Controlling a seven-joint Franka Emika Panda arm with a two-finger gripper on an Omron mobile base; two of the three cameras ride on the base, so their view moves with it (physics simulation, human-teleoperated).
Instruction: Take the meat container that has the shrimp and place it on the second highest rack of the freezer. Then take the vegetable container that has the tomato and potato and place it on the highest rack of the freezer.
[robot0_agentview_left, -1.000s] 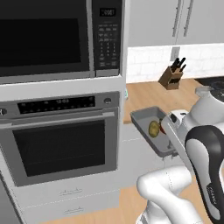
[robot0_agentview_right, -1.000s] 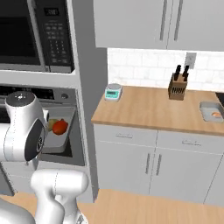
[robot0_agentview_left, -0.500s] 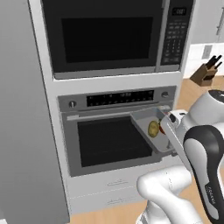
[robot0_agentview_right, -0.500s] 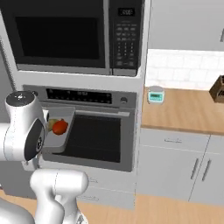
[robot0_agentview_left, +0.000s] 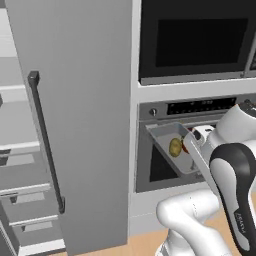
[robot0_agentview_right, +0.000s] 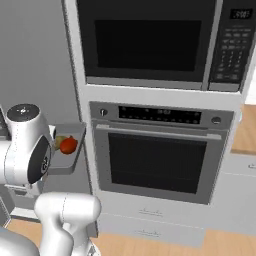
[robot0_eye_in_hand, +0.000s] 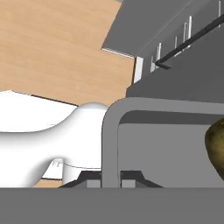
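The vegetable container (robot0_agentview_left: 161, 134), a dark grey tray, hangs in front of the oven with my gripper (robot0_eye_in_hand: 111, 178) shut on its rim (robot0_eye_in_hand: 110, 131). The yellowish-brown potato (robot0_agentview_left: 175, 147) lies in it, and from the right base camera the red tomato (robot0_agentview_right: 68, 145) sits beside the potato (robot0_agentview_right: 58, 141) in the tray (robot0_agentview_right: 67, 164). The potato (robot0_eye_in_hand: 217, 144) also shows at the hand view's right edge. The fridge's grey door (robot0_agentview_left: 85, 100) with its black bar handle (robot0_agentview_left: 45, 142) stands closed at the left, with the open freezer's white shelves (robot0_agentview_left: 15, 135) and grey drawers (robot0_agentview_left: 25, 200) beyond it. The meat container and shrimp are out of view.
The microwave (robot0_agentview_right: 150, 42) sits above the built-in oven (robot0_agentview_right: 160, 160), directly right of the fridge. The closed fridge door stands between the tray and the shelves. A strip of wooden counter (robot0_agentview_right: 247, 132) shows at the far right.
The whole picture has shifted: the base has moved left, past the counter and knife block to the oven column and fridge door. The tray stays in my shut gripper.
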